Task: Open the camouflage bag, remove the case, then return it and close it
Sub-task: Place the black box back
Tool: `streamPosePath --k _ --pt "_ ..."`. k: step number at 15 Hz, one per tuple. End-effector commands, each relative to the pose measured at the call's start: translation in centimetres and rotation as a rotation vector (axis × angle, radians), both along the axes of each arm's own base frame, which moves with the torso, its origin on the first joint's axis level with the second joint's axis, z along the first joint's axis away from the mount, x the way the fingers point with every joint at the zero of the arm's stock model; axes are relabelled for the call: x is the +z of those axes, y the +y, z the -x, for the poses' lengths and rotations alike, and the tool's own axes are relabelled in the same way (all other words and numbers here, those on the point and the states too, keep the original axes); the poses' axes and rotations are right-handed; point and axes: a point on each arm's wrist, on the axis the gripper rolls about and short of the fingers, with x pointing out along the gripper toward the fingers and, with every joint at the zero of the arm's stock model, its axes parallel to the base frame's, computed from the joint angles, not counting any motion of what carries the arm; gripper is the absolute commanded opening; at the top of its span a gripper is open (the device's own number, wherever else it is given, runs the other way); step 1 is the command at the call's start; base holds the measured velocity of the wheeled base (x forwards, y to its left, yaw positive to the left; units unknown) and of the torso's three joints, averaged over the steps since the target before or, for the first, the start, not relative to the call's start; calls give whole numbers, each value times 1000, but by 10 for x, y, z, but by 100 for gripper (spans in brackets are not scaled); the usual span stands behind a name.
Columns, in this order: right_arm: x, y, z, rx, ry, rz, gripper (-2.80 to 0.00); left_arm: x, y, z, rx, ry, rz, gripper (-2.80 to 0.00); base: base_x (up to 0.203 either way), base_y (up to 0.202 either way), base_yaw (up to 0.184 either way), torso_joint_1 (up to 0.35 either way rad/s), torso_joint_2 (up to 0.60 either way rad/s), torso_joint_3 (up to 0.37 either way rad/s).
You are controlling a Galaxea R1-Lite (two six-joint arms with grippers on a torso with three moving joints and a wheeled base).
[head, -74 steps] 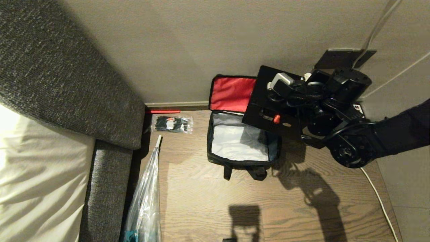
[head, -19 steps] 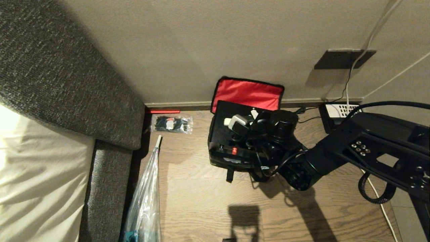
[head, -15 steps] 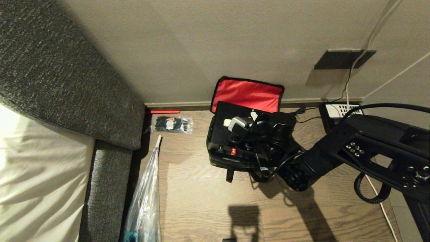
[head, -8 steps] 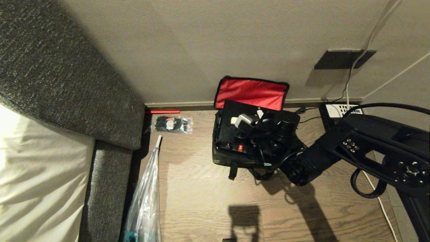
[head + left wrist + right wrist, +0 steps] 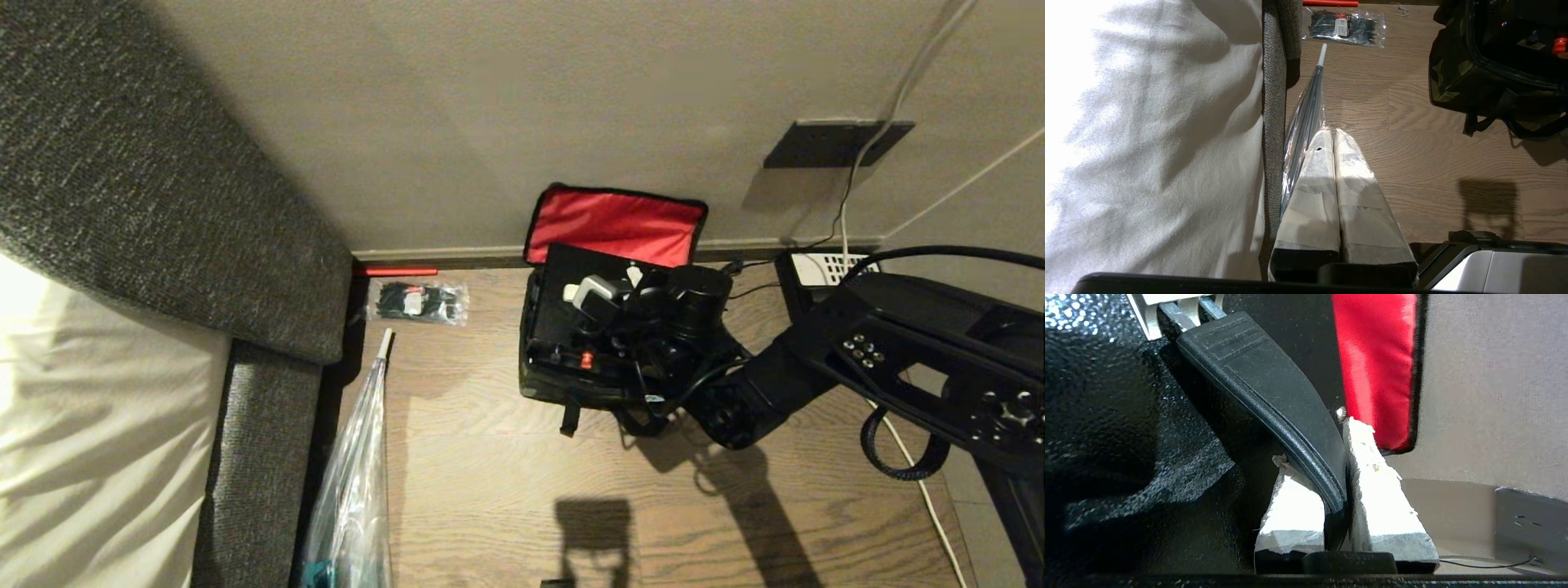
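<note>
The camouflage bag [image 5: 545, 390] stands on the wooden floor against the wall, its red-lined lid [image 5: 616, 224] flung back and leaning on the wall. The black case [image 5: 563, 314] sits inside the bag's mouth, top face and small red latch [image 5: 584, 359] showing. My right gripper [image 5: 1318, 443] reaches over it and is shut on the case's curved dark handle [image 5: 1265, 388]. From the left wrist view the bag [image 5: 1453, 77] lies ahead across the floor. My left gripper [image 5: 1333, 132] hangs parked over the floor beside the bed, shut and empty.
A bed with a white sheet [image 5: 82, 425] and grey padded frame [image 5: 253, 457] fills the left. A plastic-wrapped umbrella [image 5: 359, 457] and a packet of black ties [image 5: 418, 302] lie beside it. A power strip [image 5: 824, 269] and cables sit right of the bag.
The right gripper has lowered the case from above the open bag down into it. Over the last second bag and case have shifted slightly to the right.
</note>
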Motion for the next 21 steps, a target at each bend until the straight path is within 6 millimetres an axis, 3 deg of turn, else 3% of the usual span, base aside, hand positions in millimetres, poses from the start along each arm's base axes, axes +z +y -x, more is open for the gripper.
streamPosePath --k 1,8,21 --pt "-12 2 -6 -7 1 8 -280 0 0 0 0 0 1 -280 0 0 0 0 0 0" --pt "-37 -6 -29 -40 7 9 -280 0 0 0 1 2 0 -280 0 0 0 0 0 0" --pt "-75 -1 -44 -41 45 8 -280 0 0 -1 1 8 0 -280 0 0 0 0 0 0"
